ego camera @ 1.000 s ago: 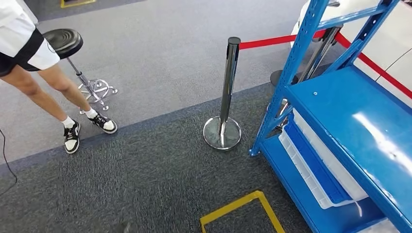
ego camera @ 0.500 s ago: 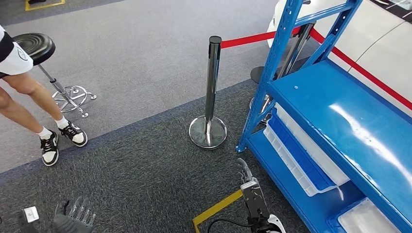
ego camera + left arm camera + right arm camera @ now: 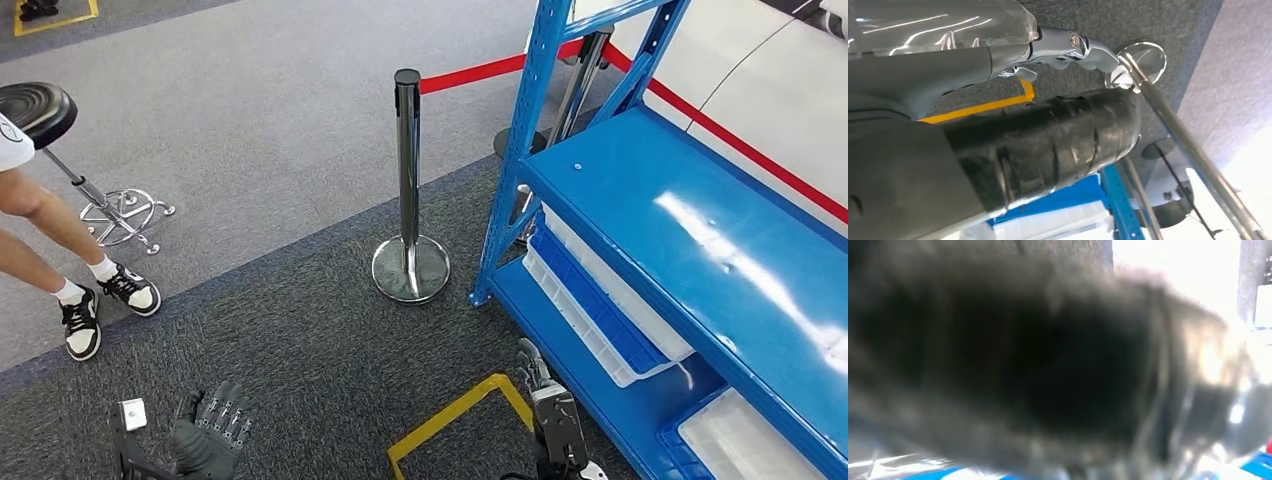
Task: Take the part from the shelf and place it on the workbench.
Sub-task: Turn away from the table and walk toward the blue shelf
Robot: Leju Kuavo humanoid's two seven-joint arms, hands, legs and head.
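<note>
The blue metal shelf (image 3: 640,190) stands on the right in the head view. Its top board is bare and shiny. On the lower level lie a long white tray with a blue inset (image 3: 600,310) and a second white tray (image 3: 735,440) in a blue bin. I cannot make out the part itself. My left hand (image 3: 212,432) hangs low over the dark carpet at the bottom left, fingers apart and holding nothing. My right hand (image 3: 545,400) hangs by the shelf's front edge with fingers stretched out and nothing in them. The right wrist view is blurred.
A chrome stanchion (image 3: 408,190) with a red belt (image 3: 470,72) stands just left of the shelf's corner post. A person's legs (image 3: 60,240) and a black stool (image 3: 35,108) are at the far left. Yellow floor tape (image 3: 450,415) marks a box between my hands.
The whole picture has shifted left as the camera turned toward the shelf. Both hands have come into view at the bottom, and more of the lower shelf and its trays shows.
</note>
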